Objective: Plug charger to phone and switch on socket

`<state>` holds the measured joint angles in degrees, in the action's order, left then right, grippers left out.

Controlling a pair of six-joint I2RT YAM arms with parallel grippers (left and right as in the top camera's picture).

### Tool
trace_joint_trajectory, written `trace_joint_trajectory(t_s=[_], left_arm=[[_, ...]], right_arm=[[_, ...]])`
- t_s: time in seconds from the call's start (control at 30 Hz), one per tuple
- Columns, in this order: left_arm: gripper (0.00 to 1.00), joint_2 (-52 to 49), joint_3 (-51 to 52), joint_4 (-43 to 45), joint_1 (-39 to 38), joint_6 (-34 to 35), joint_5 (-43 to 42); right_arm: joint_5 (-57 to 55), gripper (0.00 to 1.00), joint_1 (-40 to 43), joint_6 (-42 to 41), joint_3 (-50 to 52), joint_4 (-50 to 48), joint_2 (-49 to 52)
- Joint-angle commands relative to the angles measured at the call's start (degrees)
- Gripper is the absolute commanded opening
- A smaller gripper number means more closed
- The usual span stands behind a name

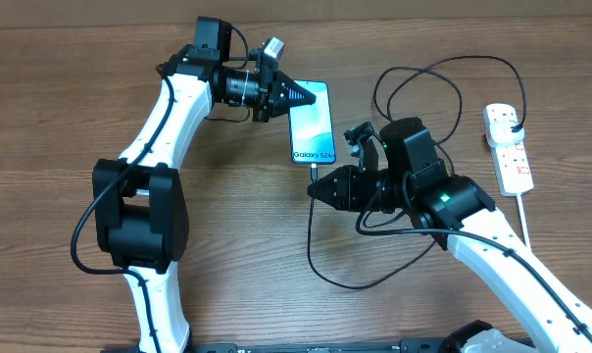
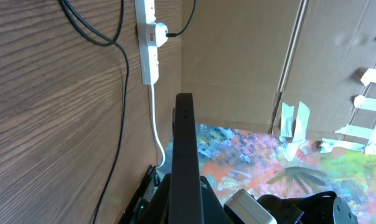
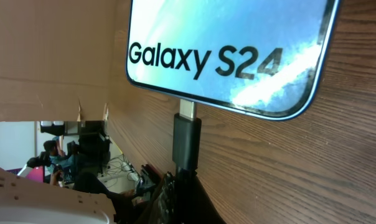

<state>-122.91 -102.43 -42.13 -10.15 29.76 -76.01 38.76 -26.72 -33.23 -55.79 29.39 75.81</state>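
Observation:
The phone [image 1: 313, 123] is held up above the wooden table with its light blue screen reading "Galaxy S24" [image 3: 225, 50]. My left gripper [image 1: 294, 96] is shut on the phone's far end. In the left wrist view the phone [image 2: 185, 143] shows edge-on between the fingers [image 2: 185, 202]. My right gripper [image 1: 318, 186] is shut on the charger's black plug [image 3: 187, 140]. The plug's silver tip meets the phone's near edge at the port. The black charger cable [image 1: 320, 260] loops across the table to the white socket [image 1: 509, 147], which also shows in the left wrist view [image 2: 149, 43].
The socket's white cord [image 1: 523, 218] runs toward the table's front right. Cable loops [image 1: 419, 83] lie behind my right arm. A cardboard wall [image 2: 238, 62] stands past the table edge.

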Motion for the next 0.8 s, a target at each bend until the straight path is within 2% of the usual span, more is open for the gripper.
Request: trace_joint_trajectory(t_s=[0.0,0.77], left_arm=[[0.04,0.02,-0.92,0.0,0.0,-1.07,-1.75],[0.04,0.02,-0.9,-3.1,0.0,-1.03,-2.34]], right_arm=[[-0.11,0.04,-0.22,0.68,0.42,-0.57,0.09],[-0.07,0.04,-0.22,0.63,0.42,-1.03,0.09]])
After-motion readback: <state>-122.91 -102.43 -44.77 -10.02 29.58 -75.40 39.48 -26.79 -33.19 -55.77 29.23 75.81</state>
